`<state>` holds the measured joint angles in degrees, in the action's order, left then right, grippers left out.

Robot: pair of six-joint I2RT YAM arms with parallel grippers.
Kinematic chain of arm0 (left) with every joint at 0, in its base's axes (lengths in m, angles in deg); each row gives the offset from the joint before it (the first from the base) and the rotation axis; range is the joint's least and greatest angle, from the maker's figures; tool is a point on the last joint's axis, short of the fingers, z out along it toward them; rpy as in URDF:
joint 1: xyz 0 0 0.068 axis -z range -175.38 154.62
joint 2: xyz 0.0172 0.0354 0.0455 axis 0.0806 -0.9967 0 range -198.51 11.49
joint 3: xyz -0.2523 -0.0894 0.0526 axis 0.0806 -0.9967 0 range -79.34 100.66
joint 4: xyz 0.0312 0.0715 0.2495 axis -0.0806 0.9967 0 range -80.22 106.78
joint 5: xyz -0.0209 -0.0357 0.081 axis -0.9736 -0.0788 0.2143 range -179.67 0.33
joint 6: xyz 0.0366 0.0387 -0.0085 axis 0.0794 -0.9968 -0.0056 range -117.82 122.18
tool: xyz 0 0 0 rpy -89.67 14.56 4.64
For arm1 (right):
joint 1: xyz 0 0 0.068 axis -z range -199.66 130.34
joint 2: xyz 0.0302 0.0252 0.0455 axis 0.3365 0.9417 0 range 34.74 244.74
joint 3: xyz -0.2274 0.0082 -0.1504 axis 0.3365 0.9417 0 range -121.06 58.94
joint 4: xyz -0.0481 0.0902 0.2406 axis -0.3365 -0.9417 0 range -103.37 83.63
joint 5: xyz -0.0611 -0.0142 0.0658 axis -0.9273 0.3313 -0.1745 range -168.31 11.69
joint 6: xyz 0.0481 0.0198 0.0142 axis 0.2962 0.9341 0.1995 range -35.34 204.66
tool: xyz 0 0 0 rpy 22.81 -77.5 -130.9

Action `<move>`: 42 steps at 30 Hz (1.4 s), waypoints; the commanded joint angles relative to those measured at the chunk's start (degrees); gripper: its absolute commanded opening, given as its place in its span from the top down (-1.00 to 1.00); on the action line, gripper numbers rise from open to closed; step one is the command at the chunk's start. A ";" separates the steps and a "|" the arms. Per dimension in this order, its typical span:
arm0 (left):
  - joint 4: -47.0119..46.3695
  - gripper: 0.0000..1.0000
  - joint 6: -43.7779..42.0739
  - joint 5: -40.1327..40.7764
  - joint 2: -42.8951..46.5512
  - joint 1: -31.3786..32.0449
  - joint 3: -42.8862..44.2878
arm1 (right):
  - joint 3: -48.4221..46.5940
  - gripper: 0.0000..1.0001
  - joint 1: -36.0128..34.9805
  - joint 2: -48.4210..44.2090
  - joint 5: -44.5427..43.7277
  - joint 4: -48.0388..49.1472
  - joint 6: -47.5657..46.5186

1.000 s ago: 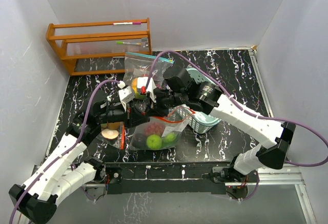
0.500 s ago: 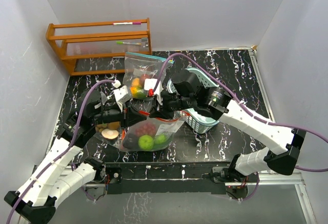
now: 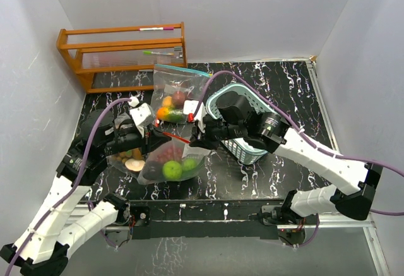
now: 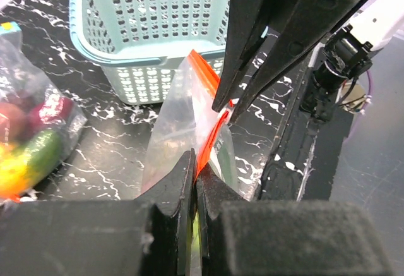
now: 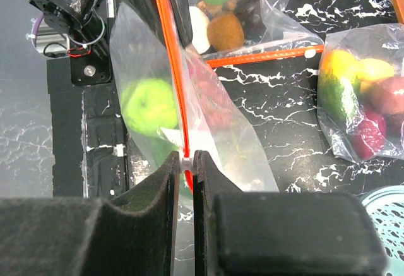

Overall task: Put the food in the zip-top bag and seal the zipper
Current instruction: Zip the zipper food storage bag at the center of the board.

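A clear zip-top bag [image 3: 170,161] with an orange-red zipper [image 3: 175,138] hangs between my grippers above the table's front. It holds a green apple [image 3: 169,170], red grapes [image 3: 166,154] and another green piece. My left gripper [image 3: 153,138] is shut on the zipper strip's left end; the left wrist view shows its jaws [image 4: 196,165] pinching the orange strip [image 4: 211,134]. My right gripper [image 3: 193,141] is shut at the right end; the right wrist view shows it [image 5: 185,160] clamped on the small white slider, with the zipper [image 5: 167,48] running away and the apple [image 5: 150,105] behind the film.
A second filled bag [image 3: 173,99] with a blue zipper lies behind; a third bag [image 3: 129,161] of nuts lies under my left arm. A teal lattice basket [image 3: 228,93] sits under the right arm. A wooden rack [image 3: 123,55] stands at the back left.
The left gripper has risen and moved a little left, the right gripper slightly right. They now stand farther apart, with the zipper stretched straight between them.
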<state>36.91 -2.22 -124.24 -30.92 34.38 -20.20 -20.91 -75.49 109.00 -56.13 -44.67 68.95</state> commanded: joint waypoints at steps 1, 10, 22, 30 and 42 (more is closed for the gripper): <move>-0.68 1.00 -3.18 5.18 2.26 -0.13 6.25 | 1.79 0.85 0.22 -2.76 -3.78 -3.19 1.18; 1.77 1.00 -4.57 7.46 2.84 -0.14 8.86 | 3.39 0.85 0.33 -5.88 -9.46 -3.00 1.55; 2.02 1.00 -5.33 14.12 3.83 -0.14 10.47 | 9.27 0.85 0.40 -10.98 -15.03 -2.62 3.36; 1.08 1.00 -5.10 16.41 4.86 -0.18 10.39 | 9.68 0.85 0.50 -12.31 -17.26 -2.73 3.76; -0.63 1.00 -4.81 19.63 5.85 -0.14 10.15 | 11.22 0.84 0.57 -14.57 -18.50 -3.66 4.76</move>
<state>41.39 -6.97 -107.98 -26.38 34.43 -13.32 -9.92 -75.47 96.06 -71.85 -45.57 73.15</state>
